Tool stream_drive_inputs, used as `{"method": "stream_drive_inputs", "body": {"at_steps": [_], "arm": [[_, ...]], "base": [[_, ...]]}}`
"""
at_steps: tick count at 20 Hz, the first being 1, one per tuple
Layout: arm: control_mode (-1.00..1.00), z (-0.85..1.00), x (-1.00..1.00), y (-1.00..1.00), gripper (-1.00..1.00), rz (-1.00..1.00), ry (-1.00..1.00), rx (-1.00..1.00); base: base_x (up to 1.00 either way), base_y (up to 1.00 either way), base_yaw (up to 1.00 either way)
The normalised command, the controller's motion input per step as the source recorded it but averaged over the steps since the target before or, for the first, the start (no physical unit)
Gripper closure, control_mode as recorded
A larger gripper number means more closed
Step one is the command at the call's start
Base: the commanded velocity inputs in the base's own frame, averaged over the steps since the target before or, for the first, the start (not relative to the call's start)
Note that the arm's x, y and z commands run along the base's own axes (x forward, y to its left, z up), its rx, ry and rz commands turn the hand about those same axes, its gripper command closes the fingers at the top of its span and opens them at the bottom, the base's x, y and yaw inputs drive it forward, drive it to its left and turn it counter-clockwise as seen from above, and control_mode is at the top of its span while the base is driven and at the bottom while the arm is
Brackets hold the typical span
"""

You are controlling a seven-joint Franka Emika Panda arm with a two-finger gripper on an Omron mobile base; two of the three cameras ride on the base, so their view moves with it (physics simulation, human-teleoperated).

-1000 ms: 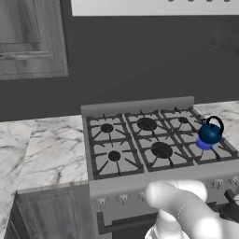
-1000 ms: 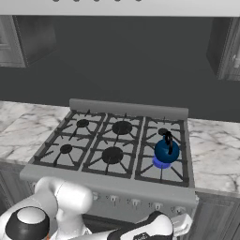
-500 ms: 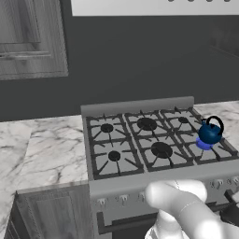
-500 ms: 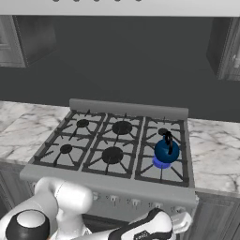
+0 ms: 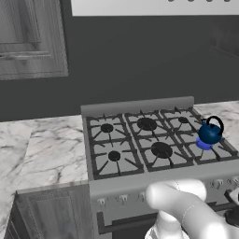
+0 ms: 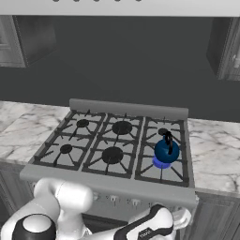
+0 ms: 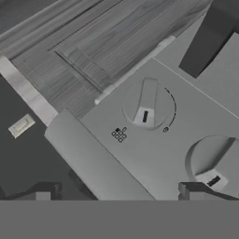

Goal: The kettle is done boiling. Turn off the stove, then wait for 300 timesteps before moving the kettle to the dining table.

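2 knobs (image 7: pixel 145 103), markings unreadable

Arm folded low and reaching forward, white wrist turned rightward; gripper (image 7: pixel 116 190) held with jaws spread wide, dark fingertips (image 7: pixel 43 190) seen apart, nothing gripped between them.

— Where's your kettle (image 5: pixel 210 132)?
— Glossy blue, upright, black handle arched, on the stove (image 5: pixel 140 140)'s front burner at three o'clock, blue flame beneath.
— And your stove?
— Grey steel, six black burners, front knobs (image 7: pixel 147 103).
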Motion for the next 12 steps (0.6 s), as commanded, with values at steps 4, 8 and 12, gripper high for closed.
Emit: {"method": "stream_drive_inputs", "body": {"at_steps": [4, 8, 12], "arm": [[-1.0, -0.21, 0.19, 0.0, -1.0, 0.0, 0.0, 0.0], [-1.0, -0.25, 0.17, 0.0, -1.0, 0.0, 0.0, 0.0], [-1.0, -0.23, 0.12, -0.09, -1.0, 0.0, 0.0, 0.0]], "base": [[0.0, 0.0, 0.0], [0.0, 0.0, 0.0], [0.0, 0.0, 0.0]]}}
